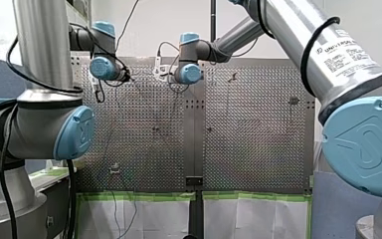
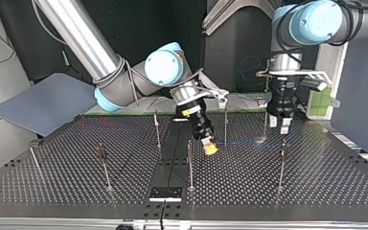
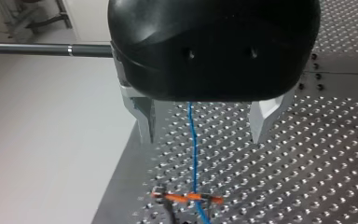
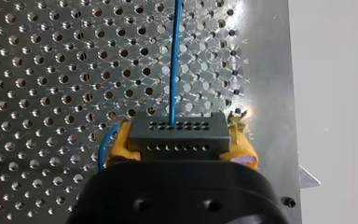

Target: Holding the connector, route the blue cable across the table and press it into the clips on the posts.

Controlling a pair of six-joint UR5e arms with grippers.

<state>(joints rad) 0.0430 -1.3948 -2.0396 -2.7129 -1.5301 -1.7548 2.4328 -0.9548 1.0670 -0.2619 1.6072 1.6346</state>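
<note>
- Table (image 2: 316,177): perforated metal plate. Both of your arms work over it, and thin posts stand upright across it.
- Right arm (image 2: 100,62): comes in at the top view's left and slants down toward the table's middle.
- Left arm (image 2: 316,21): comes in at the top view's right, with its wrist pointing straight down near the far edge.
- Posts: one (image 2: 225,125) stands just beside your right gripper, another (image 2: 265,122) beside your left gripper. The others are spread well apart farther from the camera or off to the left.
- Right gripper (image 2: 210,147): tilted, tip high over the table. Its yellow pads (image 4: 121,147) are clamped on the two ends of the connector (image 4: 177,133).
- Left gripper (image 2: 280,125): black body with metal fingers (image 3: 145,119) spread wide, gripping nothing. The blue cable (image 3: 192,140) runs through the gap and touches neither finger.
- Connector: dark grey block with rows of small holes, sitting level between the pads well above the table.
- Blue cable: leaves the connector's top face and runs straight ahead of your right gripper over the plate. A short loop shows beside one pad. In the top view it stretches between your two grippers.
- Clip (image 3: 186,197): small and orange, ahead of your left gripper. The cable crosses it, but I can't tell whether it is seated.
</note>
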